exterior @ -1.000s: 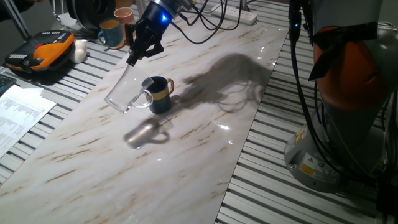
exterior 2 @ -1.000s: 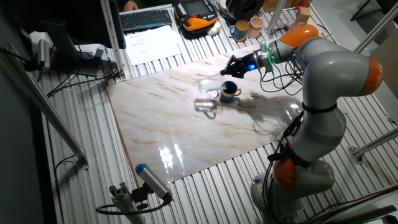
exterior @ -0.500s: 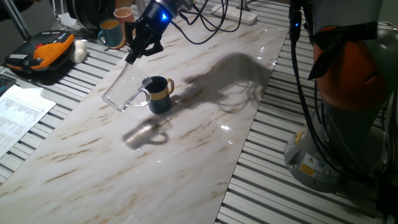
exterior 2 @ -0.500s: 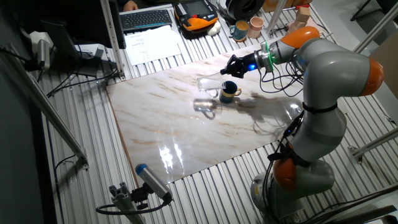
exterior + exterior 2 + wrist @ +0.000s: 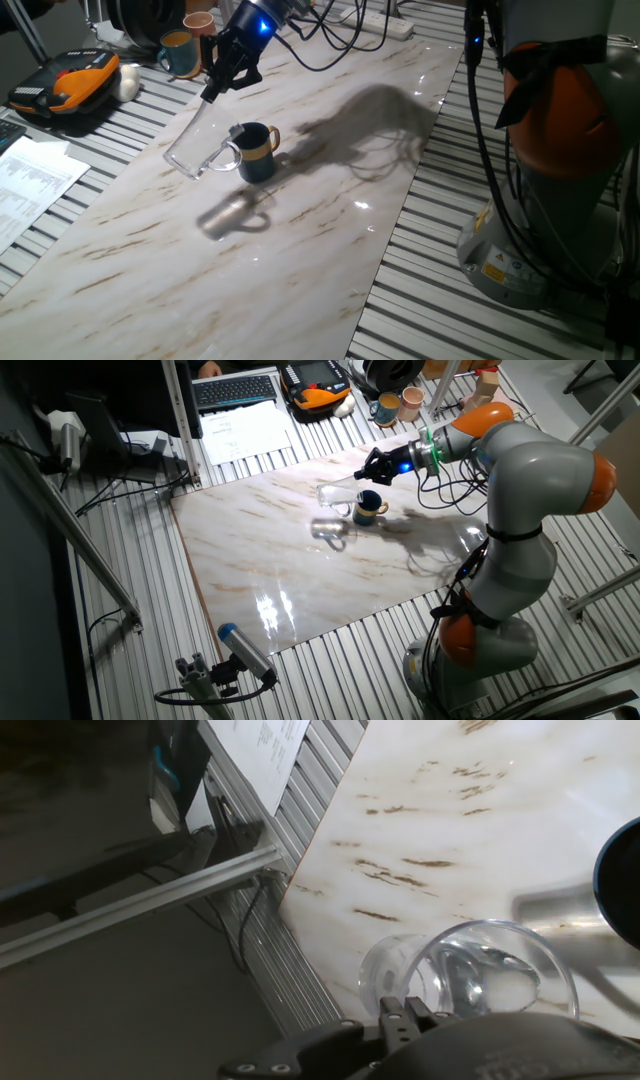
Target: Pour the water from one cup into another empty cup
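Glass mug (image 5: 197, 147), clamped in the gripper (image 5: 222, 80), hung steeply tilted beside the navy mug (image 5: 256, 150); pouring seemed underway, though water was not discernible.

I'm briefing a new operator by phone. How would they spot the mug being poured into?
Start at the marble tabletop and find the gripper tilting a clear glass mug. Right beside that glass stands the dark navy mug. Its yellow-tan handle sets it apart from the teal mug off the marble.
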Robot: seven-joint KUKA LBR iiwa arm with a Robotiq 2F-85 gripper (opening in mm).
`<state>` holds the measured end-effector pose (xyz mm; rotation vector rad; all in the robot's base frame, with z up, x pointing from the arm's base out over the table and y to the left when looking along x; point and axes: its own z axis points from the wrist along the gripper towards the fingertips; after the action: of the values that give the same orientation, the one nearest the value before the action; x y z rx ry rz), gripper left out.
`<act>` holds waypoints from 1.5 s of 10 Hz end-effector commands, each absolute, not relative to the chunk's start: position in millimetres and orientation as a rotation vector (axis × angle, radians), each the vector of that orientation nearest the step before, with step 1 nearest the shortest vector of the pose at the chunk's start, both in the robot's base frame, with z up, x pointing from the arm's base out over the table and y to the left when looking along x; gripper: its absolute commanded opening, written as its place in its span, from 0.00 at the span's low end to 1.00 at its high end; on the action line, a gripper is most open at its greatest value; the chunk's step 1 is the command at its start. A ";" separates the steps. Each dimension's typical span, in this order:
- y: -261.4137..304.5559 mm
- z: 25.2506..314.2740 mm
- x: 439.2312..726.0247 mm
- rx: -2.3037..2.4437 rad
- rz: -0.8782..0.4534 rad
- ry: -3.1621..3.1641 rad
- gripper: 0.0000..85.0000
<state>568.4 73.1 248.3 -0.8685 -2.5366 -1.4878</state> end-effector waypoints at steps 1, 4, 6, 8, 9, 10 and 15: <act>72.6 248.1 568.6 -0.872 -1.493 -2.532 0.00; 71.0 247.1 570.7 -0.878 -1.510 -2.520 0.00; 69.2 246.6 571.4 -0.880 -1.516 -2.516 0.00; 68.9 246.7 571.5 -0.890 -1.531 -2.503 0.00; 68.9 246.6 571.6 -0.894 -1.543 -2.496 0.00; 68.9 246.5 571.7 -0.894 -1.543 -2.496 0.00; 68.6 246.1 571.2 -0.912 -1.575 -2.473 0.00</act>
<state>571.2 68.6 246.1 -0.9116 -2.4730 -1.5753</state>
